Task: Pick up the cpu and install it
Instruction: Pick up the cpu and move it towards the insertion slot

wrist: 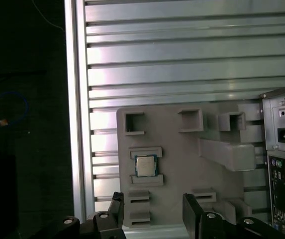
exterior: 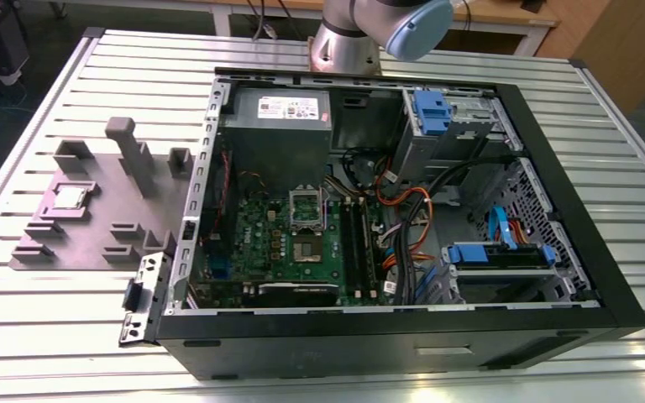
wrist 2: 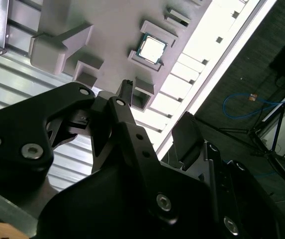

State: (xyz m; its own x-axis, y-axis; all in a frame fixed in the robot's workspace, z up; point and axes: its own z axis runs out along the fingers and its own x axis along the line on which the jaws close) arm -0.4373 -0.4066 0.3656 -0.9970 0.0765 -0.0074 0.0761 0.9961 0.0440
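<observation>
In the exterior view my arm [exterior: 356, 34] rises from the far edge of the slatted metal worktop [exterior: 31, 319], behind the open computer case [exterior: 412, 340] that lies on its side across the middle. Inside the case the green board [exterior: 283, 248] faces up, with its metal-framed socket [exterior: 305, 206] near the middle of the board. A grey plastic fixture [exterior: 93, 239] lies flat on the worktop by the edge on the exterior view's left, just beside the case. The cpu [exterior: 70, 197] rests flat in a shallow seat of that fixture, silvery top up, on the side toward the worktop edge. In the second wrist view my gripper [wrist 2: 157, 99] hangs above the fixture [wrist 2: 112, 30] with its two dark fingers [wrist 2: 125, 97] spread apart and nothing between them. The cpu [wrist 2: 150, 48] lies beyond the fingertips, apart from them, framed by low raised ridges. In the first wrist view the gripper [wrist: 152, 199] is again spread wide and empty over the fixture [wrist: 182, 159]. The cpu [wrist: 145, 166] sits between two bracket-shaped ridges, near the fixture's side closest to the worktop [wrist: 182, 50] edge, untouched. A corner of the case [wrist: 284, 149] shows beside the fixture.
</observation>
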